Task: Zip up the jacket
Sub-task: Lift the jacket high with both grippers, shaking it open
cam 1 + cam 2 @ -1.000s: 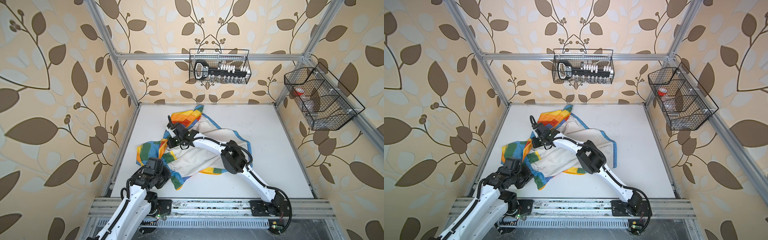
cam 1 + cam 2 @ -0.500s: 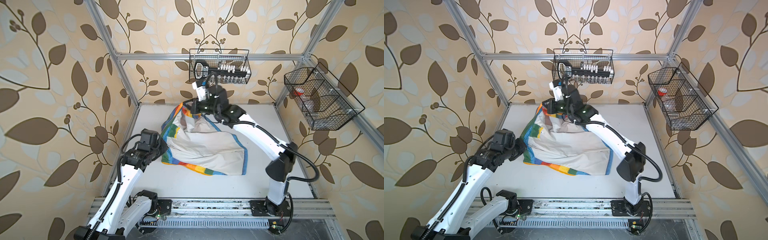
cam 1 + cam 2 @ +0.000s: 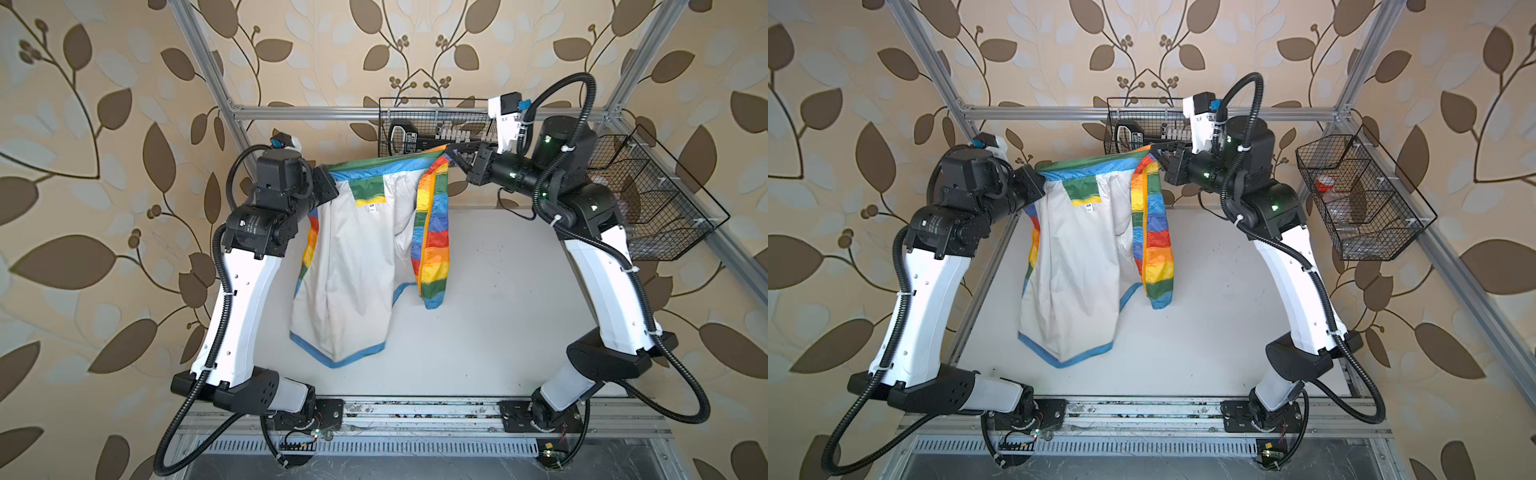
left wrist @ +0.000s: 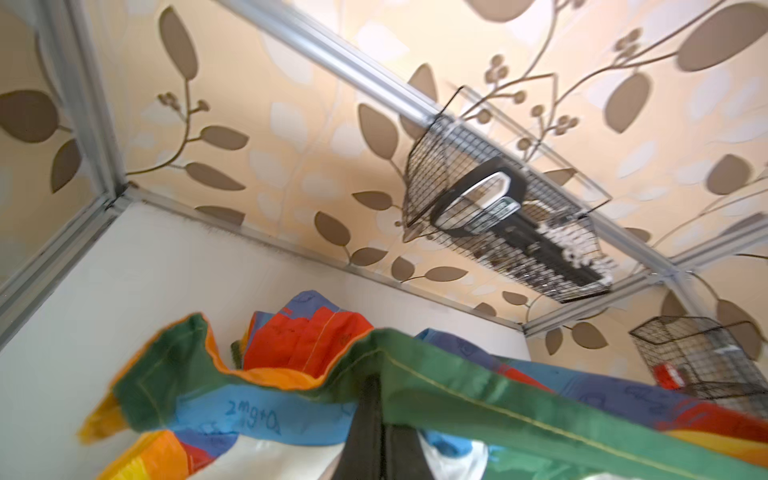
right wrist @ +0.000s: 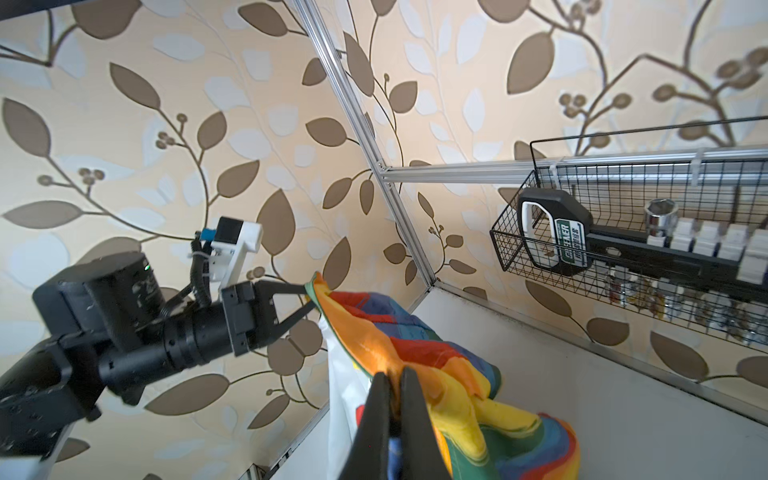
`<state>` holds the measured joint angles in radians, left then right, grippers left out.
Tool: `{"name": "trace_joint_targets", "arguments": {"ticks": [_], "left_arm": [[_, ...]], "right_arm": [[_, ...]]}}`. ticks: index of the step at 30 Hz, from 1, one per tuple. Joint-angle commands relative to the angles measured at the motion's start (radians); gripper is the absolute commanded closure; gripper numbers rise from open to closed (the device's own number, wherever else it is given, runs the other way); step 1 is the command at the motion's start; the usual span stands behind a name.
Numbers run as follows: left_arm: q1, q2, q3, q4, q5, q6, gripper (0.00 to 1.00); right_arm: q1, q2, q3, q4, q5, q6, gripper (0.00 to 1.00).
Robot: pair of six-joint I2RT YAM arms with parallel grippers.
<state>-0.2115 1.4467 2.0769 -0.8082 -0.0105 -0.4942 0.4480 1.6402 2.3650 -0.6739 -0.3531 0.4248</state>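
Top views both show one flat white desk point(image 3: 478, 332) under one thin, crinkly jacket point(image 3: 345, 270). The jacket hangs unzipped, its blue-trimmed hem nearest, its off-white lining facing the camera, and one rainbow-striped front panel drooping. Two grippers pinch its upper edge: the left gripper point(image 3: 330, 179) is clamped on one corner, the right gripper point(image 3: 449, 155) on the opposite corner. Beyond the jacket hang two black wire baskets, the back basket point(image 3: 384, 124) and the side basket point(image 3: 673, 224).
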Motion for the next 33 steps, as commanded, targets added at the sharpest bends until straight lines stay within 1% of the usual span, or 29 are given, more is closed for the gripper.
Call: {"name": "trace_joint_targets", "arguments": {"ticks": [1, 6, 10, 13, 16, 20, 24, 26, 29, 33], "left_arm": [[0.016, -0.023, 0.109, 0.021, 0.015, 0.005, 1.0], [0.016, -0.118, 0.08, 0.118, 0.044, -0.039, 1.0], [0.017, -0.221, 0.008, 0.172, 0.006, -0.05, 1.0], [0.017, -0.275, -0.02, 0.187, -0.017, -0.049, 1.0], [0.016, -0.295, -0.01, 0.174, -0.02, -0.048, 1.0], [0.017, -0.261, 0.019, 0.125, -0.043, -0.035, 1.0], [0.017, -0.206, -0.036, 0.134, -0.056, -0.016, 1.0], [0.016, -0.169, -0.103, 0.157, -0.072, 0.0, 1.0], [0.015, -0.087, -0.158, 0.191, -0.106, 0.029, 1.0], [0.015, 0.059, -0.187, 0.232, -0.181, 0.055, 1.0]], "right_arm": [[-0.027, -0.109, 0.054, 0.031, -0.005, -0.015, 1.0], [-0.028, -0.251, -0.053, 0.169, -0.081, 0.045, 1.0], [-0.028, -0.344, -0.139, 0.248, -0.112, 0.11, 1.0], [-0.028, -0.403, -0.194, 0.272, -0.113, 0.137, 1.0], [-0.028, -0.454, -0.234, 0.269, -0.095, 0.153, 1.0], [-0.028, -0.449, -0.211, 0.145, 0.011, 0.112, 1.0], [-0.029, -0.404, -0.238, 0.046, 0.14, 0.044, 1.0], [-0.035, -0.367, -0.272, 0.028, 0.19, 0.013, 1.0], [-0.054, -0.302, -0.326, 0.033, 0.226, 0.001, 1.0], [-0.066, -0.191, -0.37, 0.034, 0.329, -0.027, 1.0]]}}
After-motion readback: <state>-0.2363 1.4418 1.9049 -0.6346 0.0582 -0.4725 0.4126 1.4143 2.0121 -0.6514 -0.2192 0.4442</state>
